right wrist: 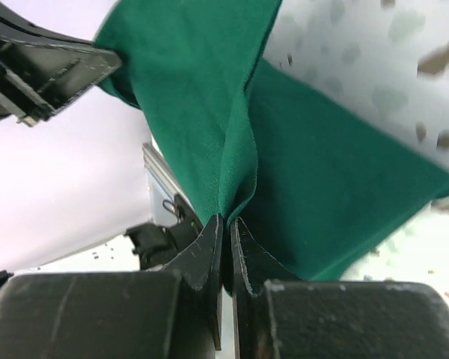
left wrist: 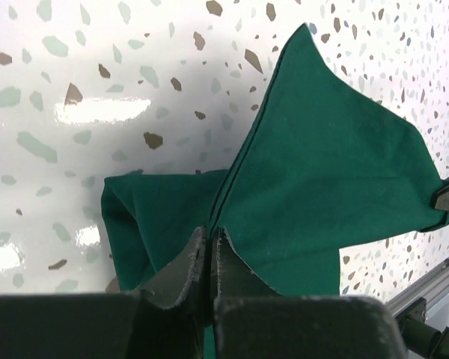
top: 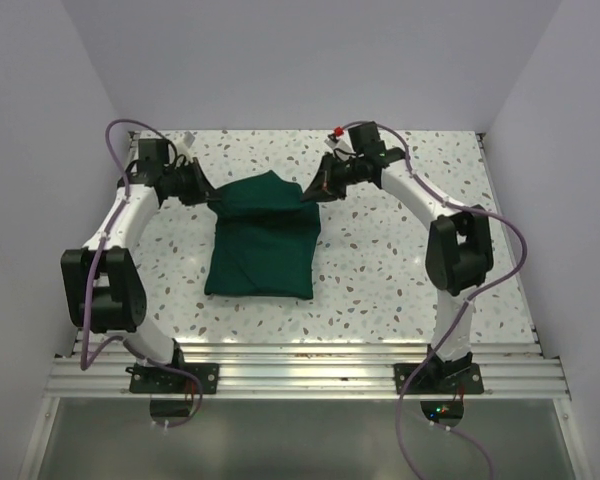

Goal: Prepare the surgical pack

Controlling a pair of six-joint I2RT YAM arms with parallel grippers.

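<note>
Dark green cloth folded into a soft rectangular bundle (top: 262, 240) lies near the middle of the white speckled desk (top: 380, 270), between my two arms. Its near part rests flat and its far edge is raised off the surface at both corners. The main risk, as I judge it, is losing a corner. Each pinch takes only a narrow margin of fabric close to the hem, so a pull that stretches the cloth taut between my arms could draw it out of one grip and drop that side in a heap. A second risk is uneven travel: if one arm leads the other, the fold may land askew, or the whole bundle may be dragged across the desk instead of turned over. Whether anything is wrapped inside cannot be told from these views. My left jaws are pressed together on the far left corner, with a gathered ridge of cloth (left wrist: 314, 149) rising from between the tips. My right jaws are likewise clamped on the far right corner, where the fabric (right wrist: 209, 134) bunches into a pleat just above the tips.
</note>
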